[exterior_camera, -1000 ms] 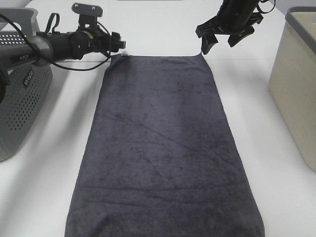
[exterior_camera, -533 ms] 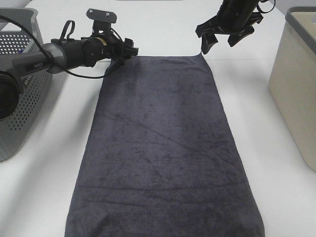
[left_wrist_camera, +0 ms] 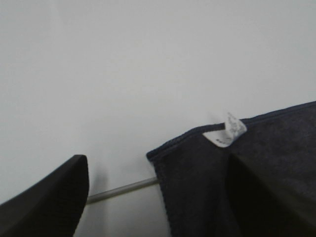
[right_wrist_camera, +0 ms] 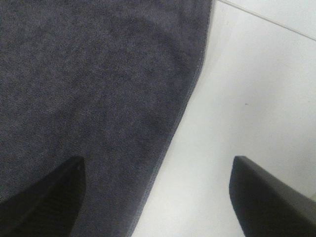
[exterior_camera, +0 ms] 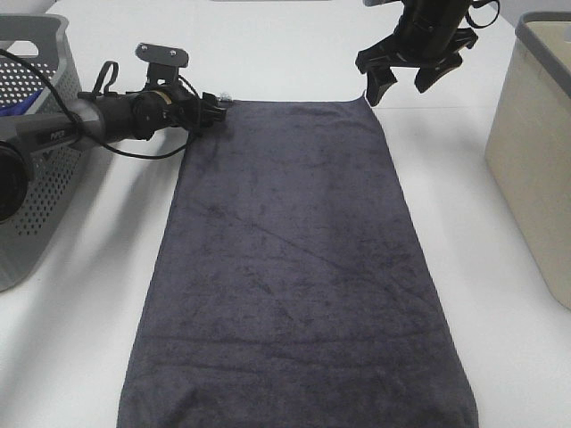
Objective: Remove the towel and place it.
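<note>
The towel (exterior_camera: 290, 267) lies flat on the tabletop (exterior_camera: 500, 267), its near edge cut off by the frame. My left fingers (exterior_camera: 214, 109) sit spread at the far corner by the white tag (left_wrist_camera: 228, 132), one over cloth, one over bare tabletop, holding nothing. My right fingers (exterior_camera: 403, 78) hang wide and empty above the other far corner. It looks soft, limp and light, so I judge both far corners the best hold. Whether my left fingers touch the cloth I cannot tell.
</note>
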Controlling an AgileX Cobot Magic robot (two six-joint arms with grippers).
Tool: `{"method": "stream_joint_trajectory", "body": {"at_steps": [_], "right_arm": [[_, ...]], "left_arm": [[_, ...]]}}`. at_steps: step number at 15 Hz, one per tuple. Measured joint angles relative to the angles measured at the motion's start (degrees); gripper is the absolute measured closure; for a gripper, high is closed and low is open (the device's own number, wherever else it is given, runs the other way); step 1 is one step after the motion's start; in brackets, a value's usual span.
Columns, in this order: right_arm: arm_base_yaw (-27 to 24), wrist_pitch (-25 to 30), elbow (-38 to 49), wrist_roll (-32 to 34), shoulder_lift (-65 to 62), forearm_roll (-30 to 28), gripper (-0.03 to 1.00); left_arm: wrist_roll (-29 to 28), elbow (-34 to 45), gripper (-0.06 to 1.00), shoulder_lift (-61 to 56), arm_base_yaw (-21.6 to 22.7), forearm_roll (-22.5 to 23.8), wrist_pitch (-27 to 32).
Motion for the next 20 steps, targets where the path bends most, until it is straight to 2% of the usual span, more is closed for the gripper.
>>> {"method": "stream_joint_trajectory", "body": {"at_steps": [2,4,7,12,13,15,16,17,20], "right_arm": [[0.00,0.06,0.00,0.00,0.00,0.00,0.20],[0.00,0.69,0.00,0.80,-0.80,-0.63,0.20],[0.00,1.43,0.00,2.86,-6.30,-1.49,0.20],[0.00,6.53,0.00,4.87,-15.99,-1.49,0.20],[0.00,6.82,0.00,6.13,-17.76,-1.49,0.20],[0.00,6.99,0.00,8.82,-21.83,-1.49,0.20],[0.00,7.05,0.06,10.08,-25.95,-1.49,0.20],[0.00,7.05,0.57,10.14,-27.16,-1.49,0.20],[0.00,7.10,8.71,10.20,-36.27,-2.23,0.20]], "left_arm": [[0.00,0.00,0.24,-0.23,-0.06,0.00,-0.17],[0.00,0.00,0.24,-2.81,-0.46,0.00,4.18],[-0.46,0.00,0.24,-11.06,-1.26,-0.34,17.36],[-2.92,0.00,0.24,-24.69,-2.01,-3.32,43.83],[-2.98,0.00,0.24,-27.96,-2.06,-4.13,50.02],[-3.38,0.00,0.24,-33.58,-2.12,-4.98,58.79],[-4.01,0.00,0.24,-37.76,-2.12,-4.30,63.66],[-5.04,0.00,0.24,-38.56,-2.01,-3.72,64.80],[-9.74,0.00,0.24,-42.57,1.26,3.04,72.94]]}}
